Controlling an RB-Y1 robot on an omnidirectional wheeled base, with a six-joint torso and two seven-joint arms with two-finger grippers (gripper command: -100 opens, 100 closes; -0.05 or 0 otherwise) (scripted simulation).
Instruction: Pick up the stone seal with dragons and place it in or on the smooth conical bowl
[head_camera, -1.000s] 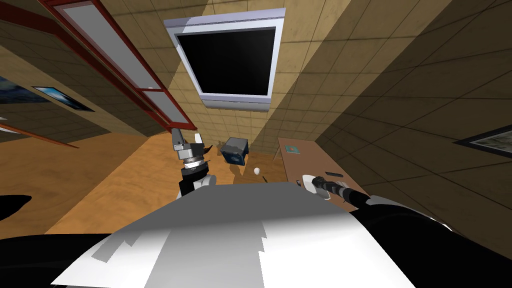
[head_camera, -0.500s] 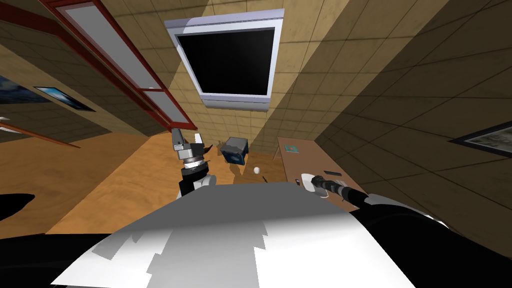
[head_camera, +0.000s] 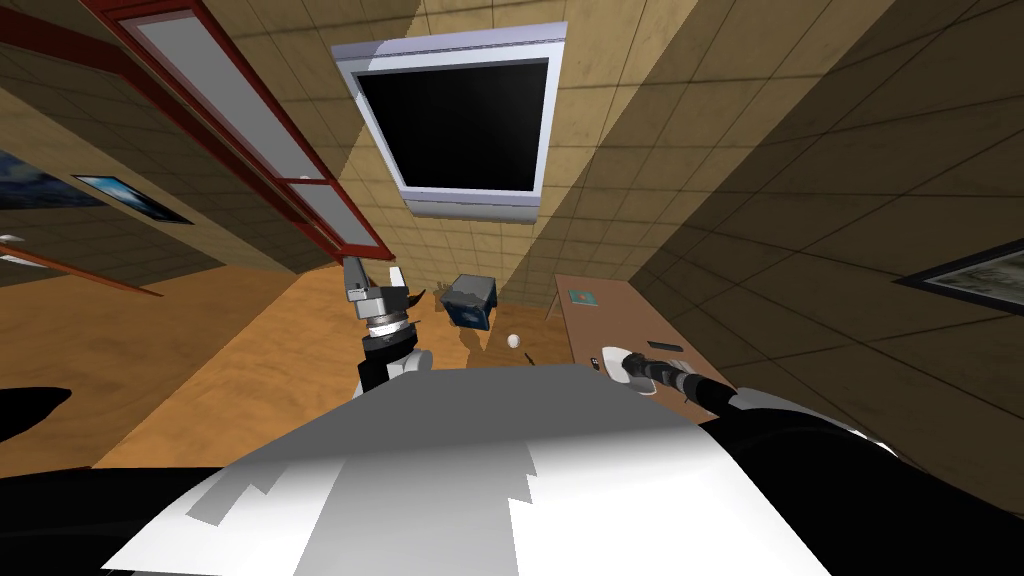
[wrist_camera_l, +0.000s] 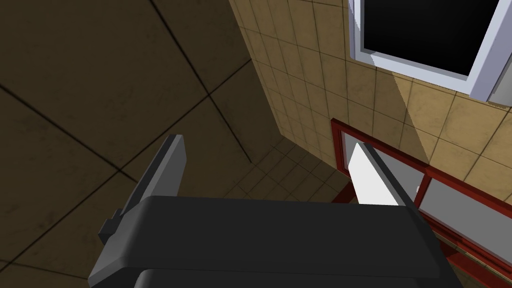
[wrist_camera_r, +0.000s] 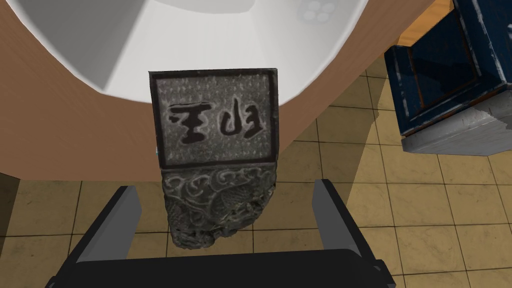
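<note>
The stone seal (wrist_camera_r: 216, 150) is a dark grey block with carved dragons on its sides and two black characters on its flat face. It sits between the fingers of my right gripper (wrist_camera_r: 226, 189), which is open, with a gap on each side of the seal. Just beyond the seal is the smooth white bowl (wrist_camera_r: 125, 45), resting on a brown table (wrist_camera_r: 60, 135). In the head view the right gripper (head_camera: 606, 361) is over the bowl (head_camera: 618, 356) at the table's near end. My left gripper (wrist_camera_l: 266, 141) is open and empty, raised at the left (head_camera: 372, 272).
A dark blue box (wrist_camera_r: 450, 75) stands on the wooden floor beside the table (head_camera: 610, 315), also seen ahead (head_camera: 470, 300). A small white ball (head_camera: 514, 341) lies on the floor. A teal item (head_camera: 583, 297) and a dark flat thing (head_camera: 668, 348) lie on the table.
My right forearm has edged slightly forward over the table's near end. The left arm has not moved.
</note>
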